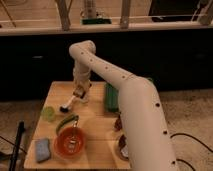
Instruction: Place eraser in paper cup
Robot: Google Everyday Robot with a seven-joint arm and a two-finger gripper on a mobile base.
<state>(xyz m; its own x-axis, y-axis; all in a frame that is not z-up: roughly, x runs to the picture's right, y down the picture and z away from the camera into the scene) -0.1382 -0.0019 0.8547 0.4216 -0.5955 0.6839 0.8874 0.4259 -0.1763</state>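
The gripper [69,104], fingers part open, hangs over the back left of the worktop [95,117], with a bare strip of wood between it and the paper cup [48,113] at the left edge. The space above the cup lies open. A long green thing [67,121] lies between the cup and the orange bowl [69,142]; a blue sponge [42,149] fills the front left corner. A green box [111,97] and the arm [135,107] block the right side.

Small wood table [95,120] on pale speckled floor [187,110]. Dark wall [170,55] behind, full width. Light ledge [40,29] runs along its top, slanted pale posts [63,12] above that. Beyond the posts a tan surface, can't tell what. Black cable [197,142] loops on floor, right side. Light dim, warm
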